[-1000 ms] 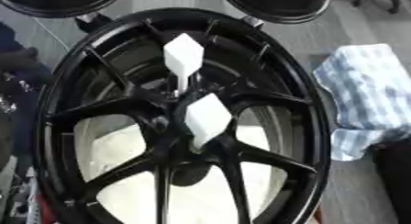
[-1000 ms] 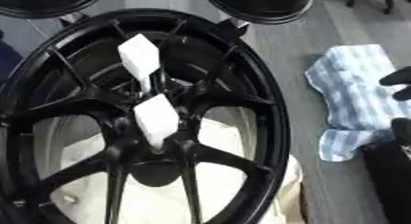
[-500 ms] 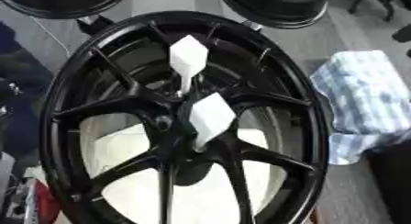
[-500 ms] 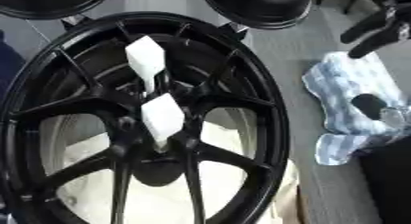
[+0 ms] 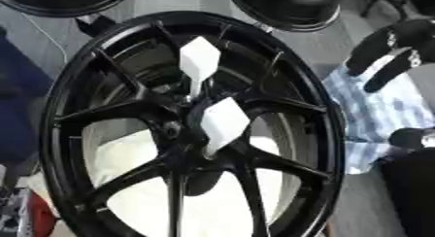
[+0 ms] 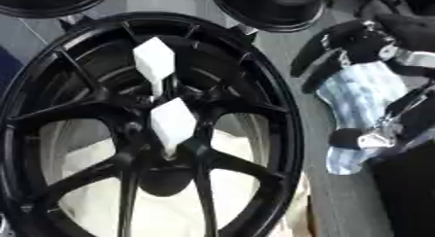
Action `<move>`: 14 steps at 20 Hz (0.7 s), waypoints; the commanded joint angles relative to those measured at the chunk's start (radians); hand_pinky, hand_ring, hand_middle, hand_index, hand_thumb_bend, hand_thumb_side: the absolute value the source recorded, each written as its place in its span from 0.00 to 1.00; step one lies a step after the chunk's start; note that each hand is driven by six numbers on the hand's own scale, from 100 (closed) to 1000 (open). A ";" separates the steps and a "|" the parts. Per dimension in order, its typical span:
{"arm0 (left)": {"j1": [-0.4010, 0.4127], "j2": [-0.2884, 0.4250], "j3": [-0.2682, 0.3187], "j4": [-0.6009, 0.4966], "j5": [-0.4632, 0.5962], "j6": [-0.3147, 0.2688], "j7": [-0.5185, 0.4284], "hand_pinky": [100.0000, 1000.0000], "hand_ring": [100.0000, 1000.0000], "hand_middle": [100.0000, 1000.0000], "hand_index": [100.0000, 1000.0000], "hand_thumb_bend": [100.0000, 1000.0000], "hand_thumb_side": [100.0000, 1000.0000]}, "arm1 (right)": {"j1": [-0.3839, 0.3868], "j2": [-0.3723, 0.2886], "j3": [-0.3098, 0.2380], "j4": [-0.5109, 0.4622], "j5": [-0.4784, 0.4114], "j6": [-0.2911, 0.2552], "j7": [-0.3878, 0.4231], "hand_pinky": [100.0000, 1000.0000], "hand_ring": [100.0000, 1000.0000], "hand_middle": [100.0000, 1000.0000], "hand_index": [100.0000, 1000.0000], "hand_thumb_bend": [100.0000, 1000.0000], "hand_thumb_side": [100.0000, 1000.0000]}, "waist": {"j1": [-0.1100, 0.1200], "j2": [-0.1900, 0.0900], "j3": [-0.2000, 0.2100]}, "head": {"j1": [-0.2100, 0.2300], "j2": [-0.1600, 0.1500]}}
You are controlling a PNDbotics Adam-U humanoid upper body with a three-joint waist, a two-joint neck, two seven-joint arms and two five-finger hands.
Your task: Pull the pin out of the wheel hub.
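Wheel hub point(image 5: 183, 134): black, multi-spoke, glossy rim, lying on grey table point(image 6: 289, 51) w/ cream cloth point(image 5: 136, 202) under it. Two white pins, both seated near hub centre: upper pin point(image 5: 200, 61) has blocky white head on thin stem, lower pin point(image 5: 224, 123) same shape, tilted, just below it. Neither touched. Right hand point(image 6: 348, 46) black, above blue-white checked cloth point(image 6: 361, 93) at table's right edge, well apart from pins, fingers extended, grasping nothing. Left hand not visible. Two more dark rims point(image 5: 293, 5) at far edge.
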 commanded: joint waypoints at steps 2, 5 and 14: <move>-0.018 0.020 -0.001 -0.015 0.016 0.022 0.039 0.76 0.92 0.65 0.80 0.00 0.71 | -0.048 -0.012 0.021 -0.011 -0.025 0.028 0.036 0.76 0.75 0.71 0.69 0.37 0.21 | -0.002 -0.013 0.014 | -0.025 -0.019; -0.023 0.020 0.002 -0.015 0.031 0.048 0.083 0.75 0.92 0.65 0.80 0.00 0.72 | -0.085 0.002 0.037 -0.011 -0.046 0.074 0.040 0.76 0.75 0.71 0.69 0.38 0.20 | -0.008 -0.011 0.032 | -0.042 -0.023; -0.037 0.016 0.002 -0.015 0.047 0.088 0.165 0.75 0.92 0.66 0.81 0.00 0.73 | -0.189 0.052 0.081 -0.011 -0.050 0.239 0.051 0.74 0.73 0.71 0.69 0.46 0.20 | -0.021 -0.009 0.074 | -0.085 -0.017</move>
